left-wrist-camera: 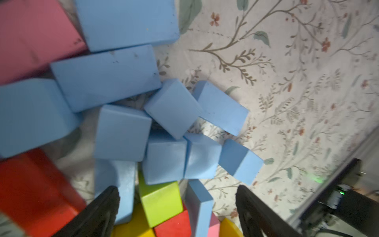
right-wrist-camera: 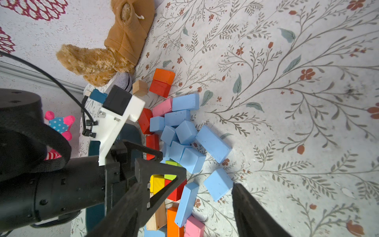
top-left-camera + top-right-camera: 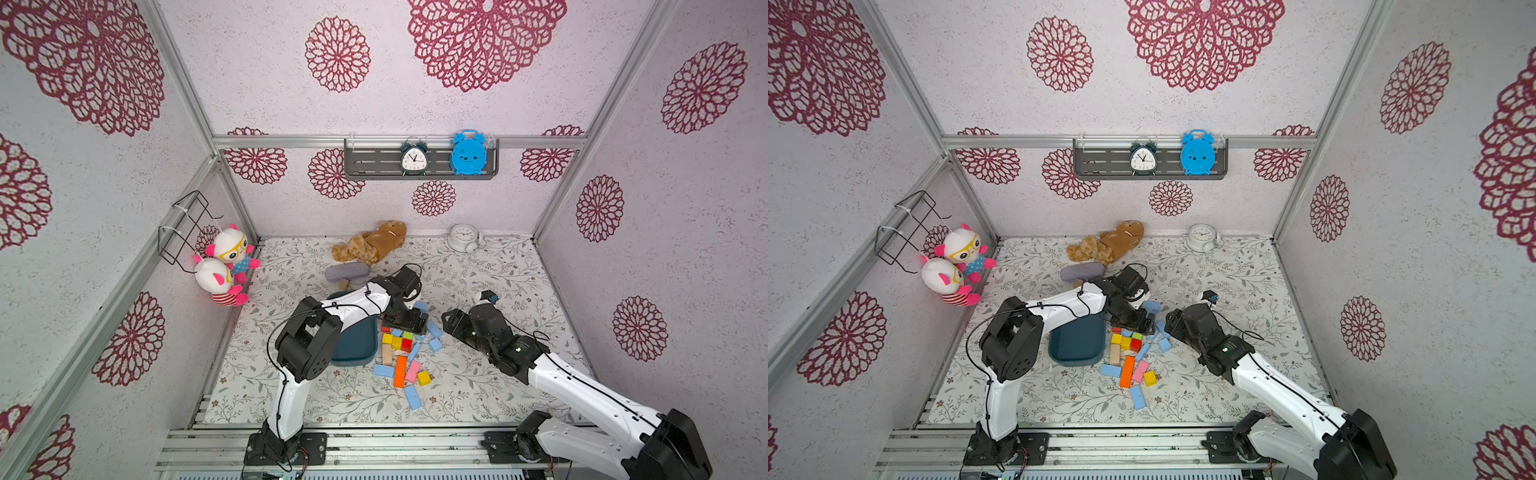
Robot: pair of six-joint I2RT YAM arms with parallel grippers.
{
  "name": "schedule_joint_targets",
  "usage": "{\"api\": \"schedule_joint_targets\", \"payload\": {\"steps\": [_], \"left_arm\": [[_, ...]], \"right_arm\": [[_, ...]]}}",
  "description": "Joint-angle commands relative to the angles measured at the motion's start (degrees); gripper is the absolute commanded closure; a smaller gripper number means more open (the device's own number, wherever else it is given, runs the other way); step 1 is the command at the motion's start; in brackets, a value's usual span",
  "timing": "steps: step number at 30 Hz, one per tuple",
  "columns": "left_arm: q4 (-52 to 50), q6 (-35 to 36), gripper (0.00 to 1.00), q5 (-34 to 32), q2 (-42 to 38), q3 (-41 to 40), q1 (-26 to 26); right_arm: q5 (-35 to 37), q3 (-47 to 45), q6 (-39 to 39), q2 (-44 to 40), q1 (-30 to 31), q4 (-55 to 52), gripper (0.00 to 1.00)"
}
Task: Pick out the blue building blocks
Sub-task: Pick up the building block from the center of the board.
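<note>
On the counter [image 3: 457, 395], the teal tray [image 3: 353, 347] has a mixed pile [image 3: 401, 353] just beside it, with the blue building blocks [image 2: 184, 133] bunched in there. Left pincer [image 1: 176, 186] hangs wide open and empty over them, right pincer [image 2: 189, 185] only part open, also empty. I'd straddle one loose outer cube, not the jammed ones.
</note>
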Motion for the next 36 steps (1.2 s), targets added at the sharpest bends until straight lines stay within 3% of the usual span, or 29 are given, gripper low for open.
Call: {"api": "schedule_joint_targets", "payload": {"steps": [1,13,17,22,27,36], "left_arm": [[-0.28,4.16,0.09,-10.07,-2.43,2.68,1.59],[-5.88,-0.60,0.20,-15.88,7.41,14.52,4.74],[-6.21,-1.40,0.35,-13.29,9.22,16.19,4.34],[-5.33,-1.85,0.37,-12.69,11.09,17.28,4.06],[-5.98,-2.46,0.52,-12.62,12.70,18.19,3.72],[-6.15,-2.47,0.48,-15.43,12.93,16.58,3.33]], "right_arm": [[1.31,0.66,-0.18,-0.25,-0.08,-0.14,0.29],[0.70,2.16,-1.20,2.13,0.03,0.65,0.30],[0.87,2.21,-1.05,2.06,0.12,0.71,0.30],[0.49,1.77,-0.99,2.55,0.28,1.84,0.30],[0.00,1.77,-1.00,3.25,0.34,2.20,0.30],[0.70,1.62,-1.12,2.02,0.39,1.87,0.30]]}}
